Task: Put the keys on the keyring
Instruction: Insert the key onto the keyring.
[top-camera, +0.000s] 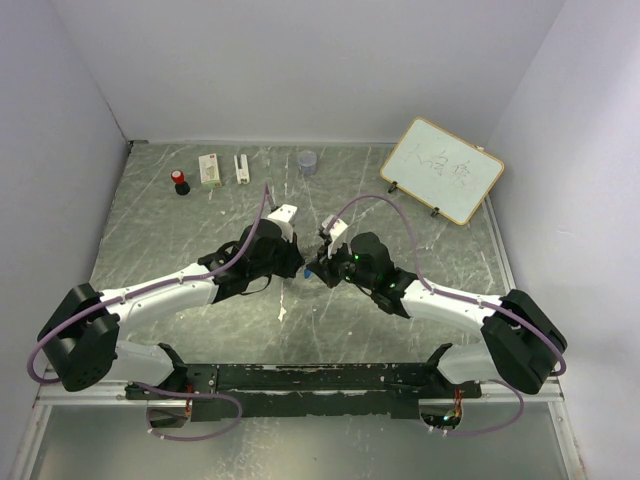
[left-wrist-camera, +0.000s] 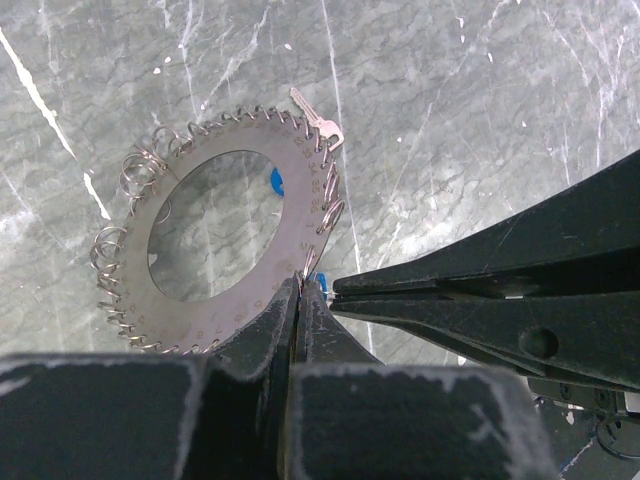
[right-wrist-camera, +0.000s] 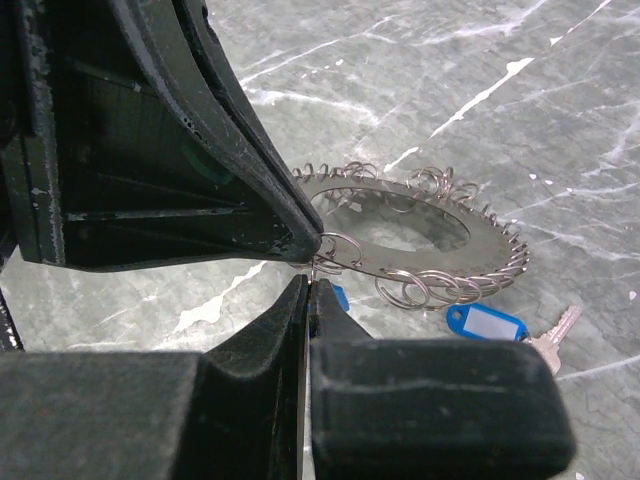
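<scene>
Across a grey, white-veined, stone-look table (top-camera: 150, 230), two white arms angled inward, black wrists almost meeting at centre. At the far right corner, a wood-framed whiteboard (top-camera: 442, 170), propped at a tilt.

Centre-table, left gripper (left-wrist-camera: 300, 290): matte black wedge fingers pressed together, tips pinched on the near rim of the keyring (left-wrist-camera: 305, 190). Right gripper (right-wrist-camera: 306, 295): same tapered black fingers, narrowed to a hairline slit, tips right at that rim beside the left's. Something thin caught between them.

Keyring itself a flat, dull-grey metal annulus with a wide oval hole and faint stamped marks on its face, held up off the stone at a slight tilt. Below and beyond it on the table, a glossy blue plastic tag (right-wrist-camera: 485, 325) with a white label window, one slim silver key (right-wrist-camera: 556, 333) at its end. Smallest, bright wire split rings (right-wrist-camera: 440, 288) looped through the plate's outer edge all round, bristling like coils.
</scene>
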